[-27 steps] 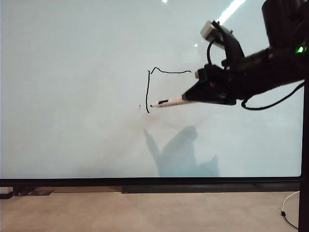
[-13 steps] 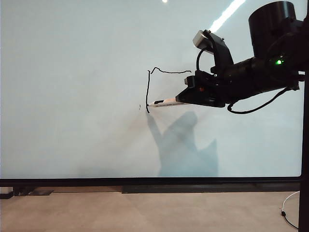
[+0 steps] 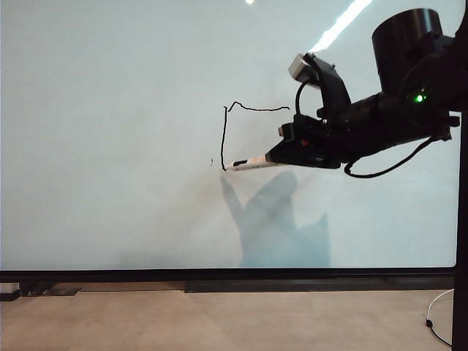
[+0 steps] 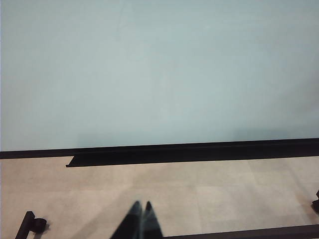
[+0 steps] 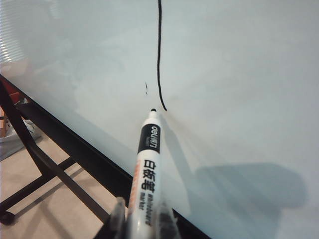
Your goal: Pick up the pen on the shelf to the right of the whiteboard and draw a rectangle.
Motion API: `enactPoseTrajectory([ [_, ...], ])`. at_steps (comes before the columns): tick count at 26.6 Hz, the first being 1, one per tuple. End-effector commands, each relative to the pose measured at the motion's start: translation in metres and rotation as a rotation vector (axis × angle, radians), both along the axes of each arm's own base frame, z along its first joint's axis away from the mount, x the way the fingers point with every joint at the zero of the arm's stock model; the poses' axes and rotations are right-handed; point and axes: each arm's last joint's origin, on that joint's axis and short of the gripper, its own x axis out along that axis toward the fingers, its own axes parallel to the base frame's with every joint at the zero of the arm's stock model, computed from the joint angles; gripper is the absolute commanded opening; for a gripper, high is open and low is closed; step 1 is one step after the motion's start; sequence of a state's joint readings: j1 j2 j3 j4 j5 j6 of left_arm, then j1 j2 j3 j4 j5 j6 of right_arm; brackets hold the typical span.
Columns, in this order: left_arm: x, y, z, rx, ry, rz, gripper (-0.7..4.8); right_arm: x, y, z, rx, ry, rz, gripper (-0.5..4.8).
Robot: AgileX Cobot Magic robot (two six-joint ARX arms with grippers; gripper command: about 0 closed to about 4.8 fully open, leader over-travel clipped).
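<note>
Beside the rectangle (image 3: 253,137) on the whiteboard (image 3: 110,146), right gripper (image 3: 272,158) fingers clamping pen (image 3: 246,164); left gripper (image 4: 140,206) fingers together, low

The pen (image 3: 247,163) sits in the right gripper (image 3: 281,155) before the whiteboard (image 3: 110,146), its tip beside the lower end of the rectangle (image 3: 224,139)'s left line. The left gripper (image 4: 141,206) hangs low, before the board's bottom edge.

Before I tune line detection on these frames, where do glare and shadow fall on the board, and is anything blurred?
Exterior view: bright streak reflections top right of the whiteboard, and the right gripper casts a grey shadow below the pen; the rectangle strokes stay crisp. Right wrist view: a soft shadow beside the sharp pen. Left wrist view: even light, left gripper fingertips blurred.
</note>
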State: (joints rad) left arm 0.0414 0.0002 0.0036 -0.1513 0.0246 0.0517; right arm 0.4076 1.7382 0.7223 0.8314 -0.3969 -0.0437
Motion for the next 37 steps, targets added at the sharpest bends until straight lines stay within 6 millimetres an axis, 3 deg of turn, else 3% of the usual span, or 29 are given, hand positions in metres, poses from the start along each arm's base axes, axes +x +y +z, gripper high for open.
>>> enactPoseTrajectory([
  [1,0.000,0.000,0.002,0.001,-0.013,-0.002,-0.05,0.004,0.002,0.000,0.002,-0.009,0.003,-0.06],
  [37,0.000,0.000,0.002,0.001,-0.013,-0.002,-0.05,0.014,0.003,0.002,-0.005,-0.032,-0.043,-0.06],
])
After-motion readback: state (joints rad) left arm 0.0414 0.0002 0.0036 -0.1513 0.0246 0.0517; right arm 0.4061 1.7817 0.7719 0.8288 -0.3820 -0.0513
